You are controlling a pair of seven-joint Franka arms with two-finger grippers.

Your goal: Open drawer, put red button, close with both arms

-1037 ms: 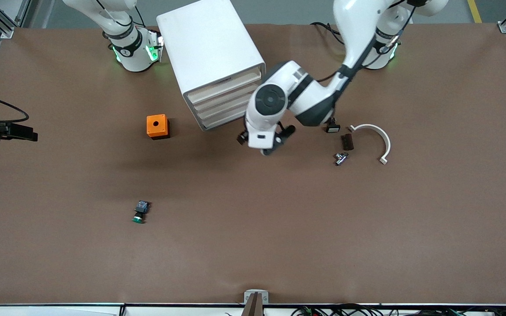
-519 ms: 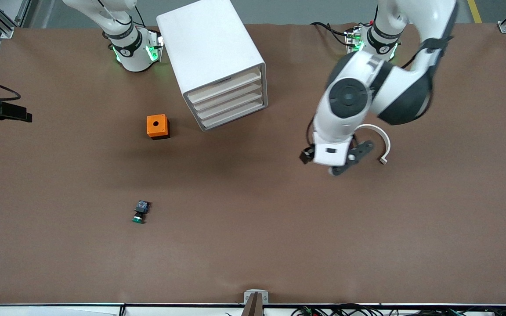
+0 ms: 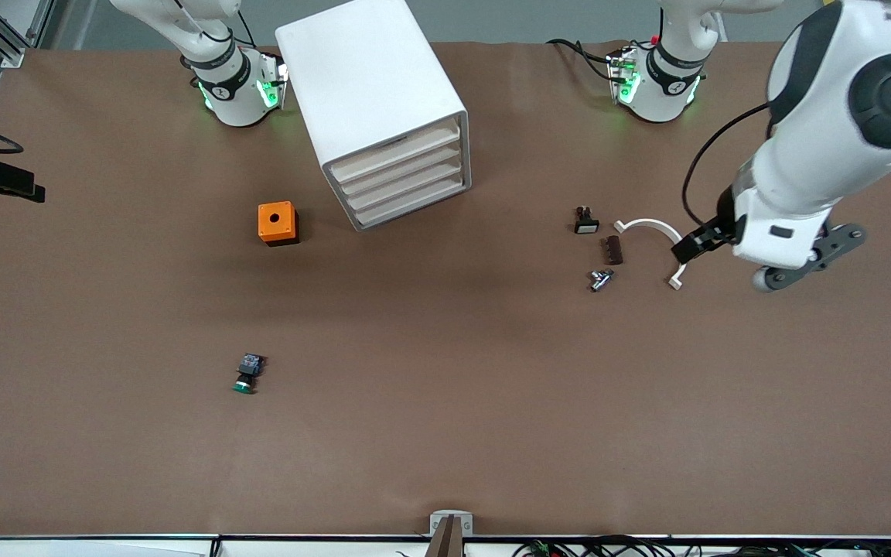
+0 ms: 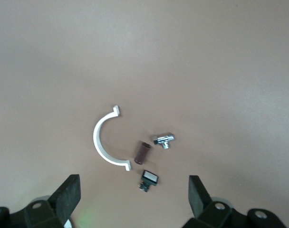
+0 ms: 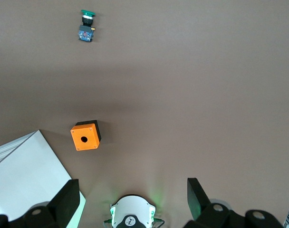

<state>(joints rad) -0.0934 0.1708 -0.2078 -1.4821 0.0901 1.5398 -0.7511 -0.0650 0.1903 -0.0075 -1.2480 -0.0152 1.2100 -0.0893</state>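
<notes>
The drawer (image 3: 403, 172) shows a cream front, flush in its white cabinet (image 3: 364, 85).

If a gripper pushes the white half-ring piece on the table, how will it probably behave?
The white half-ring piece looks thin and flat, so it is probably light and would slide or spin rather than roll. Its open curve with small end tabs might flex slightly if squeezed. Pushed toward the dark brown part close beside it, it would likely bump it.
</notes>
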